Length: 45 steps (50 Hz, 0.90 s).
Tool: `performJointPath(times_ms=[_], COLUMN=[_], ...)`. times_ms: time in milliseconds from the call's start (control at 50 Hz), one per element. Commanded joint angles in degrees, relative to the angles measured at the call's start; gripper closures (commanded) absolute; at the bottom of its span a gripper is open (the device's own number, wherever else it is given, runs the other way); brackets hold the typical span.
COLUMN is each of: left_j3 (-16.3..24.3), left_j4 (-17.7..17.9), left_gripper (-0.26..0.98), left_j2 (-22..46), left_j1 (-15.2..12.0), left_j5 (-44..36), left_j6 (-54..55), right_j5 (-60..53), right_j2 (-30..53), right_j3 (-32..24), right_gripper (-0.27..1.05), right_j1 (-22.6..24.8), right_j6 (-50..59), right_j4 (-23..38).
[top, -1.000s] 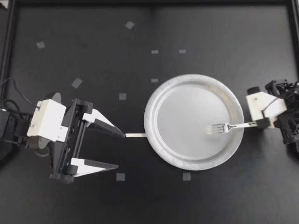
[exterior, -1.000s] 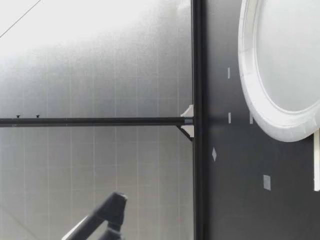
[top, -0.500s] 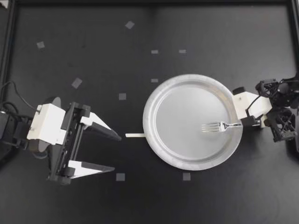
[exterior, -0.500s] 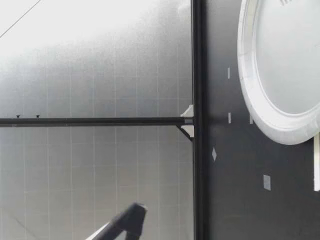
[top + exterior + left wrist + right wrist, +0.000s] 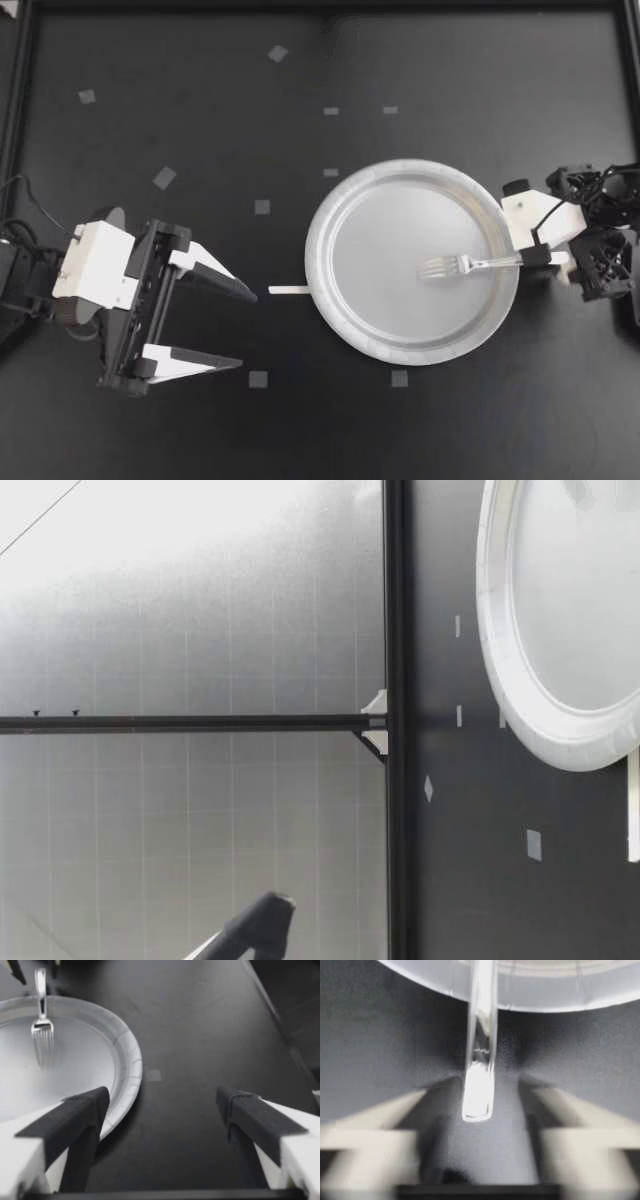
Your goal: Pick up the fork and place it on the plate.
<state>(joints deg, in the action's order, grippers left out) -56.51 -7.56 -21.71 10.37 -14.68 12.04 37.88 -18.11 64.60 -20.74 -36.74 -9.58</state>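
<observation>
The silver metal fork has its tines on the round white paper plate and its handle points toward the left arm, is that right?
Not quite. The silver metal fork does have its tines on the round white paper plate, but its handle points toward my right gripper, not the other way, as the top view shows.

One fork (image 5: 465,265), one plate (image 5: 322,232)
</observation>
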Motion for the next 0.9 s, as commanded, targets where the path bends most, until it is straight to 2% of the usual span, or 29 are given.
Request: performJointPath(times_ms=[0,280,360,460,560,660,760,880], left_j3=[0.70,0.79,1.49,3.16,5.19,6.59,7.47,7.91], left_j4=[0.00,0.00,0.00,0.26,0.26,0.26,0.26,0.26], left_gripper=[-0.06,-0.06,-0.06,-0.06,-0.05,-0.04,0.04,0.20], left_j2=[-0.97,-0.97,-0.97,-0.44,0.44,0.88,0.44,0.00], left_j1=[0.18,0.18,0.18,-1.05,-2.99,-5.27,-7.65,-8.35], left_j5=[-0.62,-0.62,-0.97,-3.08,-6.50,-7.12,-7.73,-9.49], left_j6=[0.09,-0.09,-0.35,0.00,-0.44,-0.53,-0.62,-1.14], right_j5=[-0.18,1.49,0.97,-1.93,-9.49,-21.36,-33.49,-48.52], right_j2=[-0.88,-6.50,-10.11,-14.50,-16.61,-16.96,-16.70,-17.40], right_j3=[-0.70,-1.93,-3.96,-8.17,-12.66,-15.12,-14.41,-10.90], right_gripper=[0.16,0.17,0.17,0.18,0.18,0.19,0.25,0.43], right_j1=[-0.35,-0.53,-0.62,-0.44,1.23,6.06,11.34,16.88], right_j6=[-0.09,0.00,-0.09,-0.09,-0.26,-0.35,-0.35,-0.35], right_j4=[-0.09,-0.09,-0.09,-0.35,-1.67,-3.16,-3.16,-3.16])
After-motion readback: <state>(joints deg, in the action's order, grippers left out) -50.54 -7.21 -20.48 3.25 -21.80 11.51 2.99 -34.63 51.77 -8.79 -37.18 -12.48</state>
